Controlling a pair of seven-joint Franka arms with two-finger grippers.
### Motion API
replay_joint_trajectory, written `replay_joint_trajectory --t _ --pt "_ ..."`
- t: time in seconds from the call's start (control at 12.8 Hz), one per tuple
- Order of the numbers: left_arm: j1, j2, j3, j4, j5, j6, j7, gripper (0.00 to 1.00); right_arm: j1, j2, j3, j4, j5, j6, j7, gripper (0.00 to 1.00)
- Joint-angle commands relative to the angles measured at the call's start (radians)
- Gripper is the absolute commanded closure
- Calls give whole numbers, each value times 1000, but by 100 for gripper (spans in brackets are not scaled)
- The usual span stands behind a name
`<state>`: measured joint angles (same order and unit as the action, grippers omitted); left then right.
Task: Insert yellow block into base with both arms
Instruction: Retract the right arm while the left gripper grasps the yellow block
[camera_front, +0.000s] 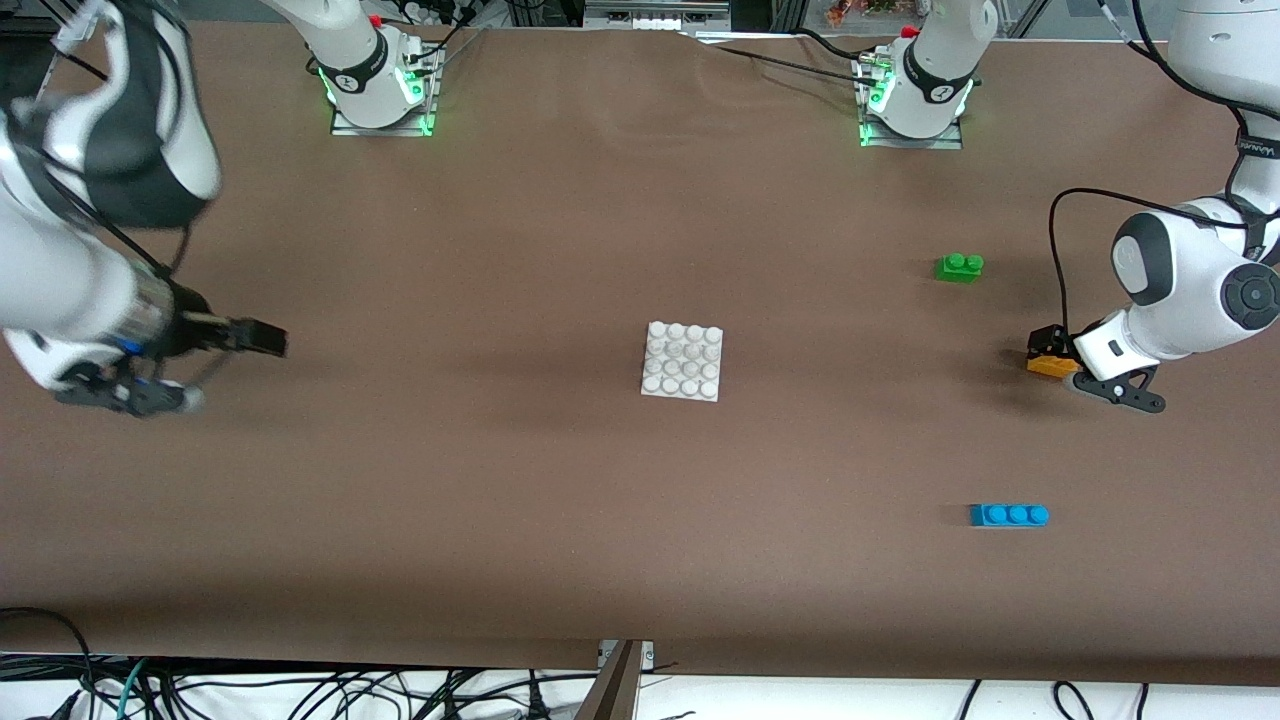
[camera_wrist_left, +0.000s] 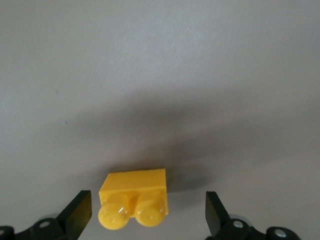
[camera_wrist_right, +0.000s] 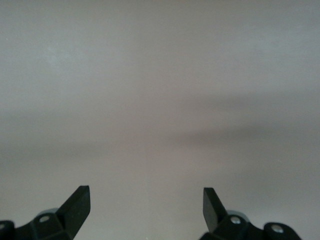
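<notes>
Tabletop (camera_front: 560, 520) is brown and matte, both white robot arms with dark grey joints out at its ends. Right arm (camera_front: 60, 270) moves over the right arm's end; its black two-finger gripper (camera_front: 262, 339) hangs above bare table, fingers (camera_wrist_right: 75, 202) spread wide with nothing between them. Left arm (camera_front: 1190, 290) is low at the left arm's end, its black gripper (camera_wrist_left: 148, 210) open wide above the block, neither finger (camera_wrist_left: 216, 210) touching it (clear gaps on both sides in the left wrist view). Flat white square plastic base (camera_front: 683, 361) with a 4x4 stud grid lies mid-table, bare, well apart from both grippers. Longer blue three-stud plastic brick (camera_front: 1009, 515) sits nearer the front camera than the left gripper. Green two-stud plastic brick (camera_front: 959, 266) sits farther from the camera, toward the same end. Small yellow-orange two-stud plastic block (camera_front: 1050, 364) rests on the table below the left gripper's fingers, not gripped, well apart from the base.
</notes>
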<state>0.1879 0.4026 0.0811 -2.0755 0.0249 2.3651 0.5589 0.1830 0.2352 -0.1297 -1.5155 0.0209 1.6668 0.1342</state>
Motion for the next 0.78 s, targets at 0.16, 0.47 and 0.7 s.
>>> replay_joint_trajectory --t 0.16,0.47,0.7 --pt "7 27 19 -23 15 75 25 0 -91 -279 41 -157 -25 -54 2 0" --pt "8 45 23 -23 15 95 27 0 -111 -297 44 -192 -22 -32 4 0" --pt "8 56 23 -23 15 95 26 0 -126 -295 47 -218 -22 13 -2 0"
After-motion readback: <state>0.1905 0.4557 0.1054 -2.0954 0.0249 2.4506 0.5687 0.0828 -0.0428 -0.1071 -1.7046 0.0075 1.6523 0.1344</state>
